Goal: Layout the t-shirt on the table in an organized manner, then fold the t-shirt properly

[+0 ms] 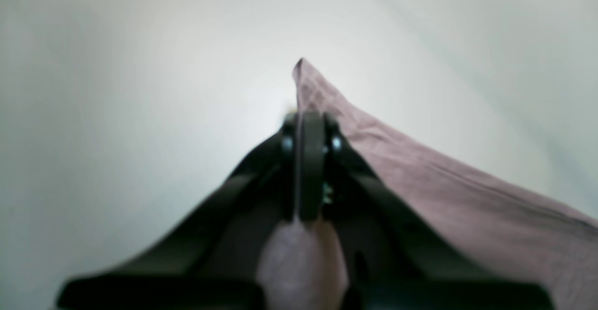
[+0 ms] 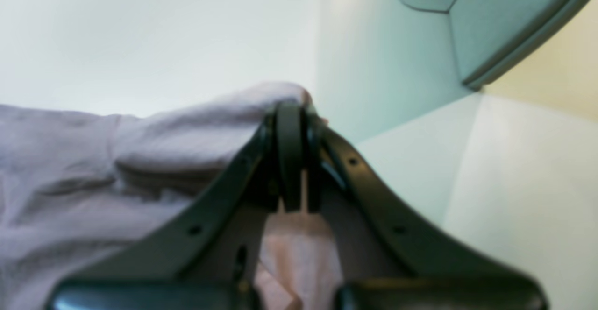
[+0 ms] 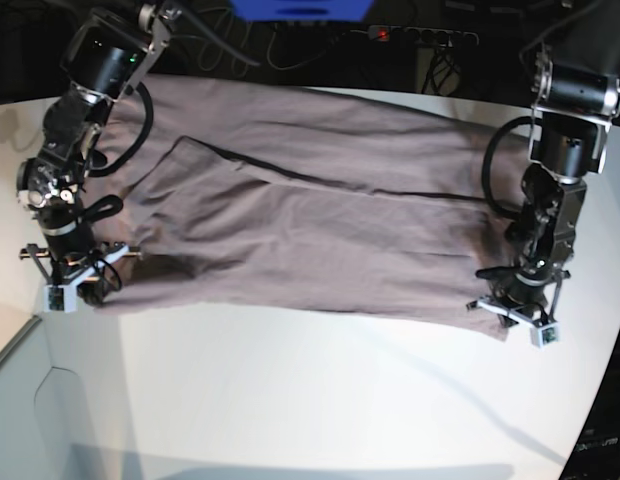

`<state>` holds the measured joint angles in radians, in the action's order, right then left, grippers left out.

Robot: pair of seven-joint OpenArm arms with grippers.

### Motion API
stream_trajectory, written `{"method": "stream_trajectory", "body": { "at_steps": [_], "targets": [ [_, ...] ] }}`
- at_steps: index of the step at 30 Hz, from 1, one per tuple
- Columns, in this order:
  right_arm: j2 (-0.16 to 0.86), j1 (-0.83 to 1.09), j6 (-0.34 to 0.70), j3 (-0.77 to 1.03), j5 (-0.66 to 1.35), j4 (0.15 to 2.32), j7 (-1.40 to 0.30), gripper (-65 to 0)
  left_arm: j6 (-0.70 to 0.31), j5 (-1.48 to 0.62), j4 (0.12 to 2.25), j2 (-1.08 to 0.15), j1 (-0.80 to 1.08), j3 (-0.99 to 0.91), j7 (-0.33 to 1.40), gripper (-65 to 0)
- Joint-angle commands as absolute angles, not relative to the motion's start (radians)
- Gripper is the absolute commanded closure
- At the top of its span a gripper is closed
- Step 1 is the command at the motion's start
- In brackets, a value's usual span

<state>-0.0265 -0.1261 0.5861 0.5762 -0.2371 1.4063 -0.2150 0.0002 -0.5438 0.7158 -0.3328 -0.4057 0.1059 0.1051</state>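
The mauve t-shirt [image 3: 310,215] lies stretched wide across the white table [image 3: 320,400], its near edge pulled taut between both arms. My left gripper [image 1: 308,118], on the base view's right [image 3: 512,318], is shut on a corner of the t-shirt [image 1: 458,198]; the cloth runs off to the right in the left wrist view. On the base view's left, my right gripper [image 3: 75,292] is shut on the opposite end. In the right wrist view, bunched fabric of the t-shirt [image 2: 93,170] sits pinched between the closed jaws of the right gripper [image 2: 292,114].
Dark cables and a power strip [image 3: 420,38] lie behind the table's far edge. The table's curved edge [image 3: 600,400] runs down the right side. A seam and lower panel [image 3: 20,350] border the table at front left.
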Motion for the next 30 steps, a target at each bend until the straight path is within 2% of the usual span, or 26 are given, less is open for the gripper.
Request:
{"method": "stream_trajectory", "body": {
  "at_steps": [1,12,15,19,30],
  "targets": [
    [-0.024,-0.133,0.605,0.575,-0.22,1.437,-0.183,0.0,0.001,-0.547,0.736,-0.346,-0.433,0.101,0.082,-0.1],
    [-0.071,-0.042,0.608,0.575,-0.194,1.59,-0.183,0.0,0.001,-0.549,0.737,-0.346,-0.414,0.097,0.079,-0.1],
    [-0.079,-0.002,0.608,0.575,-0.159,1.643,-0.183,0.0,0.001,-0.549,0.743,-0.34,-0.392,0.038,0.079,-0.1],
    [-0.105,0.028,0.608,0.575,-0.147,1.689,-0.183,0.0,0.001,-0.549,0.809,-0.337,-0.352,-0.035,0.081,-0.1],
    [-0.11,0.205,0.608,0.581,-0.005,1.825,-0.183,0.0,0.001,-0.549,1.029,-0.337,-0.223,-0.068,0.079,-0.1]
  ]
}}
